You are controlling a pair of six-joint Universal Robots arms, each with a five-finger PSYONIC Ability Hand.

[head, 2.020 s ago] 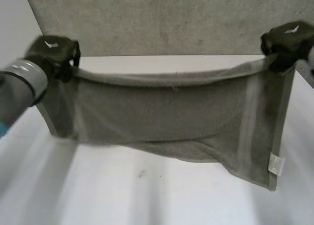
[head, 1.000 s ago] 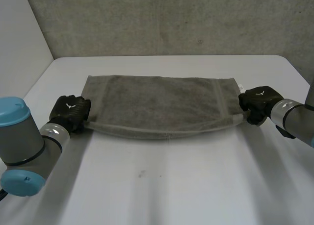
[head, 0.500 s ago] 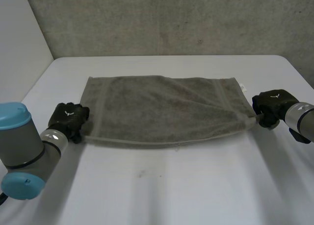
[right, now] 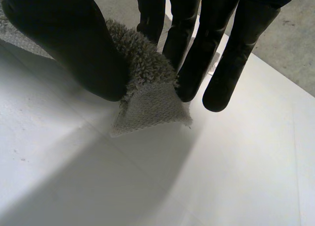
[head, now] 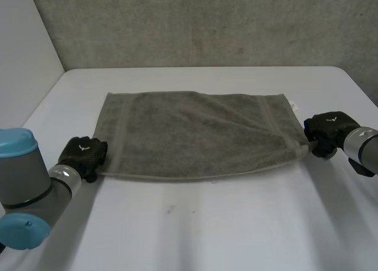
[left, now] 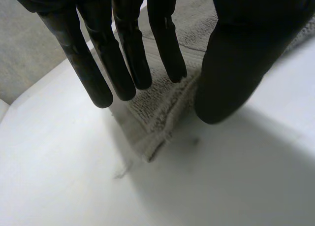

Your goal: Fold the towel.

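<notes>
The grey towel (head: 201, 132) lies unfolded and flat on the white table (head: 195, 224), long side across. My left hand (head: 84, 154) rests at its near left corner. In the left wrist view the fingers (left: 123, 53) are straight and the thumb stands apart, with the towel's corner (left: 157, 117) lying loose on the table between them. My right hand (head: 328, 129) is at the near right corner. In the right wrist view its thumb (right: 64, 39) and fingers pinch that corner (right: 150, 105) just above the table.
A grey wall (head: 201, 23) stands behind the table's far edge. A white label (head: 293, 104) sticks out at the towel's far right corner. Bare table stretches in front of the towel.
The towel, held up in the air two seconds ago, has been laid flat. Both hands lowered its near edge toward the table. The left hand's fingers have opened off their corner.
</notes>
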